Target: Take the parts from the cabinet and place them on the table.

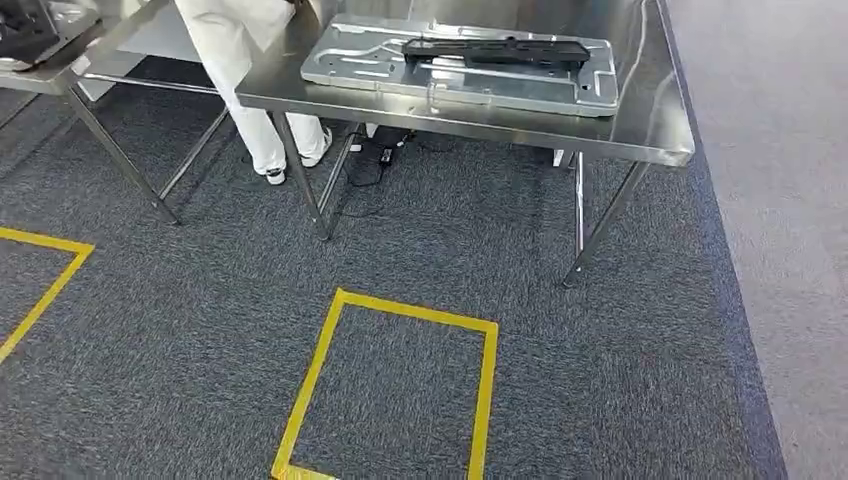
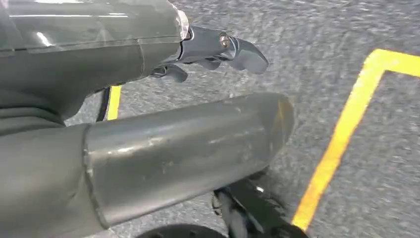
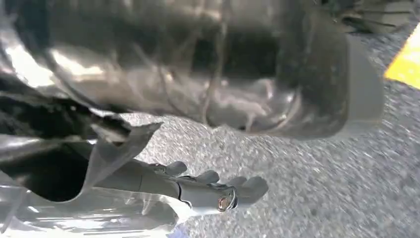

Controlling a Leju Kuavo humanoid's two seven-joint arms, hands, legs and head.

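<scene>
We saw both hands hanging empty, left hand (image 2: 198, 49) and right hand (image 3: 198, 188) fingers loosely spread. Black part (image 1: 497, 50) lay on tray (image 1: 350, 70), upper centre. Walking risk: bumping the surface (image 1: 660, 130).

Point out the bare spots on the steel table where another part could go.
On the steel table, bare metal runs along the right edge beside the silver panel, with a narrow strip along the near edge. The middle is crowded: the panel fills it, with a black part lying on top.
</scene>
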